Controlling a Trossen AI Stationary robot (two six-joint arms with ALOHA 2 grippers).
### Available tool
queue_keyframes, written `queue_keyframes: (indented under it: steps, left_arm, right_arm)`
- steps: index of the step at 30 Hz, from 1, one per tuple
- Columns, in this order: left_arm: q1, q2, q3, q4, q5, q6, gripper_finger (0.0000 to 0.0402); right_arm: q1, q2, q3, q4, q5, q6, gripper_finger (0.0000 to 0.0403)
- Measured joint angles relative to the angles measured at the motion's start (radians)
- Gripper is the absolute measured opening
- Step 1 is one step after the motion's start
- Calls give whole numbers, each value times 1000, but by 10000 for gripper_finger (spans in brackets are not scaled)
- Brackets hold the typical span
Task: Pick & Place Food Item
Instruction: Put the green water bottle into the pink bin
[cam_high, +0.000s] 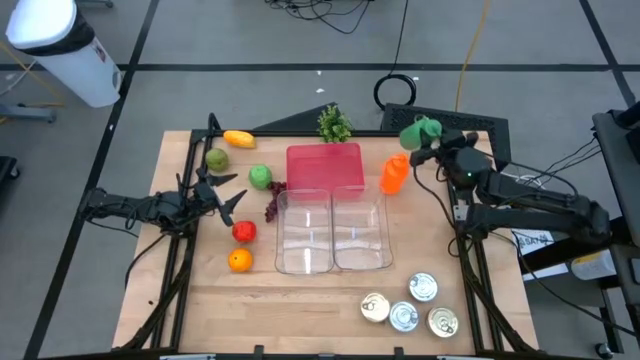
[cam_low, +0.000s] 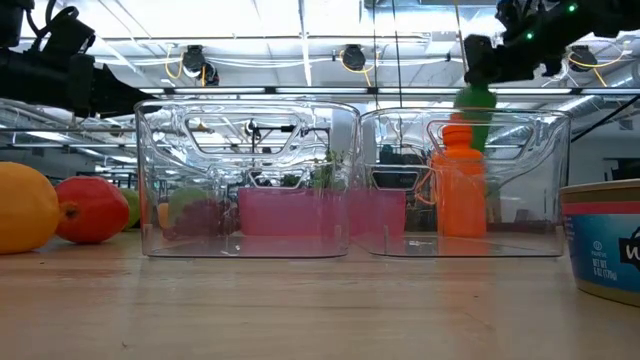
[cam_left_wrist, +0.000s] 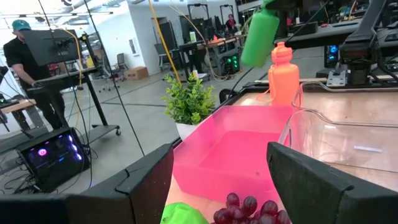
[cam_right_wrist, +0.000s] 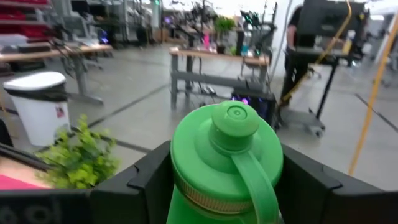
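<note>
My right gripper (cam_high: 432, 143) is over the table's far right corner, shut on a green bottle (cam_high: 420, 130) with a green screw cap (cam_right_wrist: 227, 138). In the low view the bottle (cam_low: 476, 102) hangs in the air above an orange bottle (cam_low: 462, 180). The orange bottle (cam_high: 394, 175) stands upright on its base beside a pink tray (cam_high: 325, 167). My left gripper (cam_high: 228, 195) is open on the left side, among the fruit. In its wrist view it points at purple grapes (cam_left_wrist: 249, 208) and the pink tray (cam_left_wrist: 230, 155). My right gripper pinches the green bottle between its two fingers (cam_right_wrist: 149, 177), one on each side of the upper body (cam_right_wrist: 186, 205) just below the cap. It reaches in from the table's right side. The bottle is lifted clear and tilted (cam_left_wrist: 260, 37), with its body hanging below the hold.
Two clear bins (cam_high: 305, 232) (cam_high: 358, 232) sit mid-table in front of the pink tray. A yellow-orange fruit (cam_high: 238, 138), green fruits (cam_high: 217, 159) (cam_high: 260, 176), a red fruit (cam_high: 243, 232) and an orange (cam_high: 239, 261) lie on the left. Several cans (cam_high: 405, 305) stand near right. A small plant (cam_high: 334, 124) stands at the far edge.
</note>
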Motion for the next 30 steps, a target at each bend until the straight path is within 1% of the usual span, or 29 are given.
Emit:
queue_keyframes:
  steps: [5, 10, 16, 20, 24, 27, 30]
  left_arm:
    - [0, 0, 0, 0, 0, 0, 273]
    - [0, 0, 0, 0, 0, 0, 273]
    - [0, 0, 0, 0, 0, 0, 273]
    - [0, 0, 0, 0, 0, 0, 273]
    - [0, 0, 0, 0, 0, 0, 273]
    - [0, 0, 0, 0, 0, 0, 273]
    - [0, 0, 0, 0, 0, 0, 273]
  right_arm:
    - [30, 27, 0, 141, 0, -109, 211]
    - [54, 73, 0, 278, -7, -197, 212]
    - [63, 149, 0, 443, -106, -265, 214]
    - [62, 204, 0, 538, -149, -290, 214]
    - [62, 260, 1, 628, -256, -297, 214]
    - [62, 305, 21, 641, -315, -269, 214]
    - [63, 353, 66, 594, -322, -238, 214]
